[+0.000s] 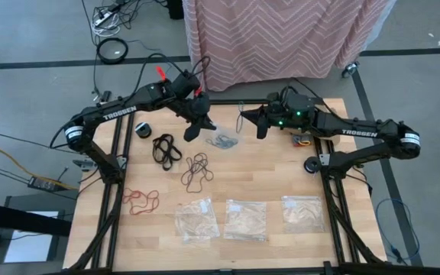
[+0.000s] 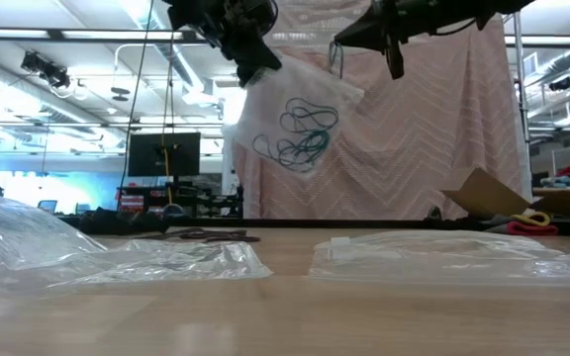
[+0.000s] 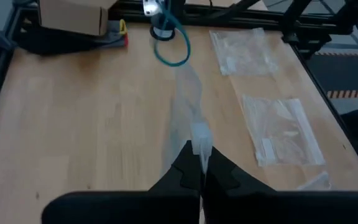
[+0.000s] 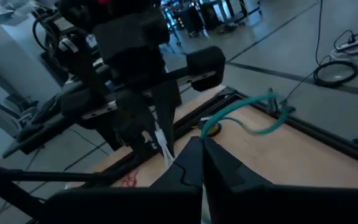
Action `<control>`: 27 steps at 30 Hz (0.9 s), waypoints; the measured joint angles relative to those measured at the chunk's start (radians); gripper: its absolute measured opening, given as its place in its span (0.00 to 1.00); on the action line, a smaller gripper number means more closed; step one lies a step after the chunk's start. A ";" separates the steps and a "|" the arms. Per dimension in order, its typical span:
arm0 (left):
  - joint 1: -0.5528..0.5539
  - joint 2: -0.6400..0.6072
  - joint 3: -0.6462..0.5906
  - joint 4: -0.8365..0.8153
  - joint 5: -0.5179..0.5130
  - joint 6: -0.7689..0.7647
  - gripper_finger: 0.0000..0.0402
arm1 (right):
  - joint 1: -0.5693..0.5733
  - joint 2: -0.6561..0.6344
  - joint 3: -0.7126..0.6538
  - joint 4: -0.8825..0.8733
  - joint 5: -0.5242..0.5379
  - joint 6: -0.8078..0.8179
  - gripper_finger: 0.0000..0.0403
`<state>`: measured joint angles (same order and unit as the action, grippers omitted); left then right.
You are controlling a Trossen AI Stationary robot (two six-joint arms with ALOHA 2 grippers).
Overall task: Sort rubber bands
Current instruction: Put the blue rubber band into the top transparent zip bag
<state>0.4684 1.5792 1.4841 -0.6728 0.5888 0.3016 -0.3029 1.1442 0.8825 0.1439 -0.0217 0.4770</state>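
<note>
My left gripper hangs over the table's far middle, shut on a clear plastic bag that holds several teal-blue rubber bands. My right gripper faces it from the right, shut on one teal-blue rubber band, also seen in the left wrist view. Black rubber bands, dark brown rubber bands and red rubber bands lie flat on the wood. My left gripper pinches the bag's top edge at its white zip strip between its two fingers, slanting down from the left. The bag hangs below the fingers, clear of the table. My right gripper pinches one teal-blue band at one end of its loop between its fingertips, coming nearly level from the right. The rest of the loop dangles slack in the air, clear of the table.
Three flat clear bags lie in a row near the front edge. A cardboard box with red and yellow bits sits under the right arm. A pink cloth hangs beyond the far edge.
</note>
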 joint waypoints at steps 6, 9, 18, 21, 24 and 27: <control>-0.006 0.028 0.000 0.028 -0.001 -0.033 0.00 | 0.002 -0.001 0.000 0.040 0.011 -0.004 0.00; -0.011 0.033 0.000 0.039 -0.004 -0.045 0.00 | 0.002 -0.001 0.001 0.041 0.020 -0.004 0.00; -0.020 0.039 0.000 0.119 -0.017 -0.077 0.00 | 0.002 -0.001 0.001 0.024 0.031 -0.009 0.00; -0.020 0.039 0.000 0.145 -0.027 -0.096 0.00 | 0.002 -0.001 0.001 0.017 0.034 -0.009 0.00; -0.020 0.039 0.000 0.160 -0.037 -0.101 0.00 | 0.002 -0.001 0.001 0.018 0.039 -0.009 0.00; -0.020 0.039 0.000 0.164 -0.048 -0.105 0.00 | 0.002 -0.001 0.002 0.014 0.046 -0.009 0.00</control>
<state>0.4484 1.6179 1.4841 -0.5088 0.5413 0.1965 -0.3004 1.1435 0.8841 0.1579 0.0241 0.4683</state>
